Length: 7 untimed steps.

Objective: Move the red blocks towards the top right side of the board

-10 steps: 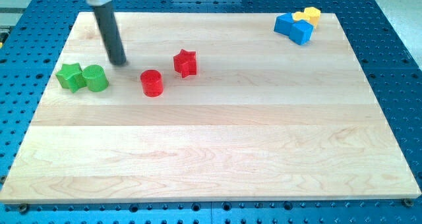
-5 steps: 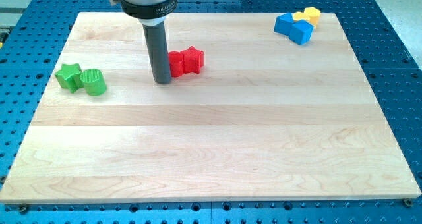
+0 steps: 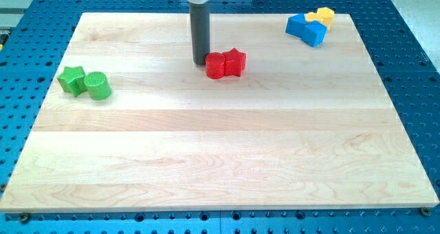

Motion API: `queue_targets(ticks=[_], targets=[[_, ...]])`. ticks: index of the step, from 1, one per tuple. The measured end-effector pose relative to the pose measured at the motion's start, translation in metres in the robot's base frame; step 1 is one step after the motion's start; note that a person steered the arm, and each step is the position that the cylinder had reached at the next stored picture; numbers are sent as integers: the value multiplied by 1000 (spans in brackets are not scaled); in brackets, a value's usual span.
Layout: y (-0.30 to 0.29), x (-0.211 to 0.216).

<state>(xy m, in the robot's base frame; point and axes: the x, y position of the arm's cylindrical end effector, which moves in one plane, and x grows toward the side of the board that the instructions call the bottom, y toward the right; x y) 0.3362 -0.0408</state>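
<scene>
While my tip touches the red cylinder, the red star adjoins it; no pincer shows.

Readable text: none.
Board: bare wood, no markings.
Blocks: no lettering or numbers.
Rod: no legible label here.

Straight dark grey rod, my tip blunt, beneath a wider black collar.
</scene>
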Motion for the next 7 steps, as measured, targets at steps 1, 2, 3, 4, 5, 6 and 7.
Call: queue_targets(ticks=[1, 2, 3, 4, 5, 6, 7], targets=[[-18, 7], [-29, 15], [-2, 19], [-20, 37], [21, 23], [89, 10], [87, 13]])
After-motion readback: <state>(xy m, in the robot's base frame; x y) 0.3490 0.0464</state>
